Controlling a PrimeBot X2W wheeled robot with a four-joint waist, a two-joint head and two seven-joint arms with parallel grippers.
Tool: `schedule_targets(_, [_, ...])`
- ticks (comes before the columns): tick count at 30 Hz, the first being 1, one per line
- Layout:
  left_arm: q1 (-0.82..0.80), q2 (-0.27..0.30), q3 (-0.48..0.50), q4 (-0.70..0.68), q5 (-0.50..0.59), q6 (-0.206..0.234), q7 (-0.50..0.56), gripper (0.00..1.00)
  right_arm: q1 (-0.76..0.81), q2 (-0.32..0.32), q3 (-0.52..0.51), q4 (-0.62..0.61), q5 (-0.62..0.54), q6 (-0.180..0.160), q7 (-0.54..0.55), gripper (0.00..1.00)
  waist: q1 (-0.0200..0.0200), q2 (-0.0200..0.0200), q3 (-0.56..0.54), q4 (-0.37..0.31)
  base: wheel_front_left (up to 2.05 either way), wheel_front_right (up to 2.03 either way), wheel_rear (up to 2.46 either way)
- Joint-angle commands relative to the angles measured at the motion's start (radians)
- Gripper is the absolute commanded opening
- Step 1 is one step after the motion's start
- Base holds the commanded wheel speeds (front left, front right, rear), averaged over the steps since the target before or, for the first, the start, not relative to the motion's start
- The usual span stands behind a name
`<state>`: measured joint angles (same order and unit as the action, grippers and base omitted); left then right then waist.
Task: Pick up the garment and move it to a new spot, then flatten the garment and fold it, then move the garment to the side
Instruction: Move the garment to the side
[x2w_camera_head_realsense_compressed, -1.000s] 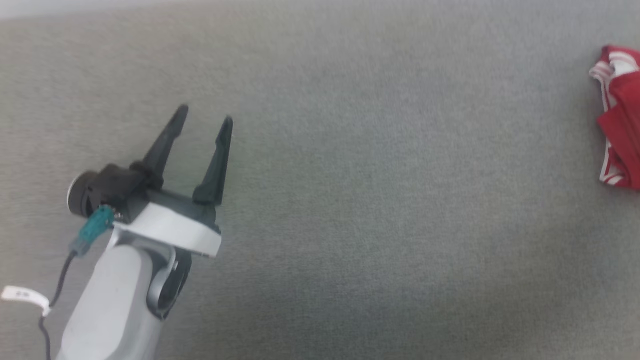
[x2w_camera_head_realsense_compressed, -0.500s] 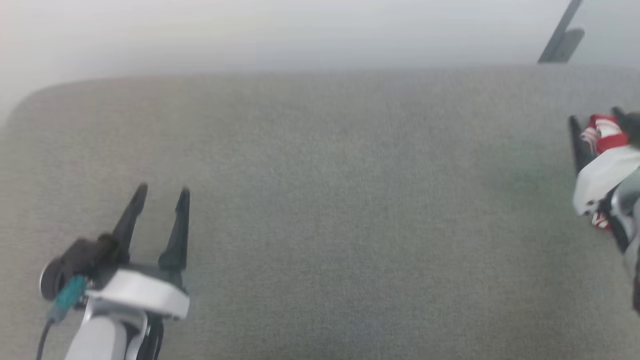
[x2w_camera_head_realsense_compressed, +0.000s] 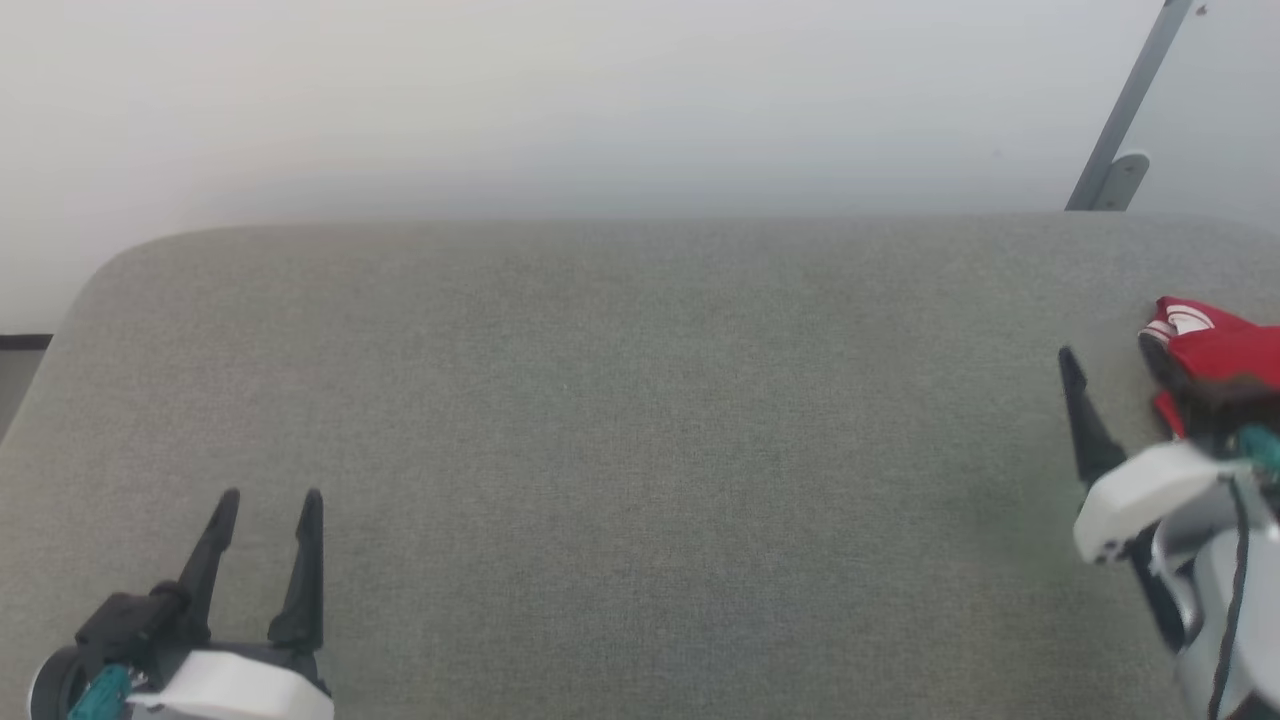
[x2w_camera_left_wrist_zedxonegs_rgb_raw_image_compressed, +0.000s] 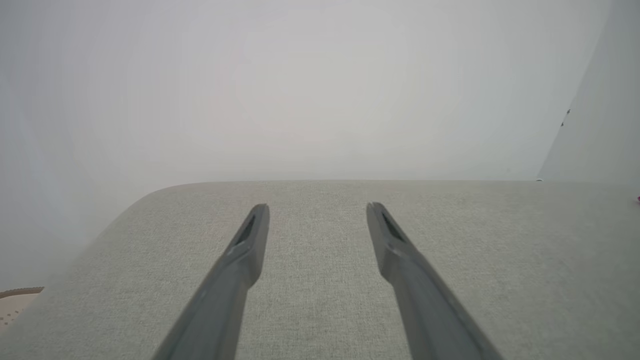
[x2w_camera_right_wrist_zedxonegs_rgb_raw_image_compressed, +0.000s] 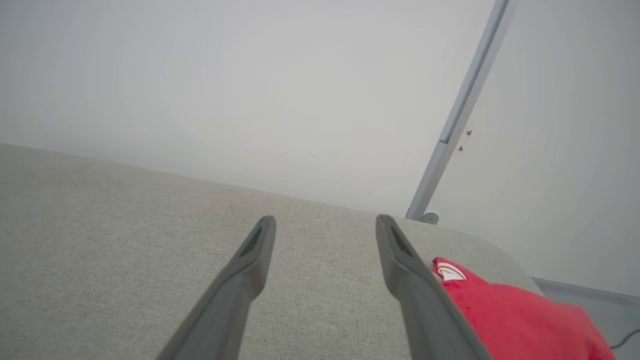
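Note:
The garment (x2w_camera_head_realsense_compressed: 1215, 345) lies folded in a red bundle with a bit of white striped trim at the far right of the grey fabric surface (x2w_camera_head_realsense_compressed: 640, 420). My right gripper (x2w_camera_head_realsense_compressed: 1115, 360) stands open just left of it, its right finger at the bundle's edge and blurred. In the right wrist view the garment (x2w_camera_right_wrist_zedxonegs_rgb_raw_image_compressed: 500, 310) lies just outside the right finger, with nothing between the jaws of the right gripper (x2w_camera_right_wrist_zedxonegs_rgb_raw_image_compressed: 326, 220). My left gripper (x2w_camera_head_realsense_compressed: 272, 497) is open and empty at the lower left, far from the garment. The left gripper (x2w_camera_left_wrist_zedxonegs_rgb_raw_image_compressed: 317, 207) hovers over bare fabric.
The padded surface ends at a rounded back-left corner (x2w_camera_head_realsense_compressed: 95, 285) against a white wall. A slanted grey metal pole (x2w_camera_head_realsense_compressed: 1125, 110) stands behind the back right edge. The pole (x2w_camera_right_wrist_zedxonegs_rgb_raw_image_compressed: 460, 115) rises just beyond the garment. A strip of floor (x2w_camera_left_wrist_zedxonegs_rgb_raw_image_compressed: 15, 300) shows at the left.
The head camera has tilted up, so the whole picture slid down and the wall came in. My right gripper has come into view and reached the garment's left side. Both grippers stay open.

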<state>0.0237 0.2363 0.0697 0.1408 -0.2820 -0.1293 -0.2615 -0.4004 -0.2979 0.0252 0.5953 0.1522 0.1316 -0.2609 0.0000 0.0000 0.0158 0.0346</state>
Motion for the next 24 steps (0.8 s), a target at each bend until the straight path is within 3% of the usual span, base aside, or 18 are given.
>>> schedule_targets(1, [0.014, 0.002, 0.004, -0.002, 0.001, -0.001, -0.004, 1.00, 0.037, 0.018, -0.019, -0.030, -0.003, -0.002, -0.005, 1.00, 0.0000, 0.0000, -0.006, -0.002, 0.00, 0.00, 0.00])
schedule_targets(13, [0.075, 0.000, 0.025, -0.022, 0.010, -0.001, -0.004, 1.00, 0.282, 0.147, -0.117, -0.272, -0.059, -0.002, -0.005, 1.00, 0.0000, 0.0000, -0.016, -0.001, 0.00, 0.00, 0.00])
schedule_targets(24, [0.095, 0.008, 0.020, -0.023, -0.008, -0.001, -0.004, 1.00, 0.381, 0.207, -0.152, -0.395, -0.097, -0.002, -0.005, 1.00, 0.0000, 0.0000, -0.013, -0.008, 0.00, 0.00, 0.00])
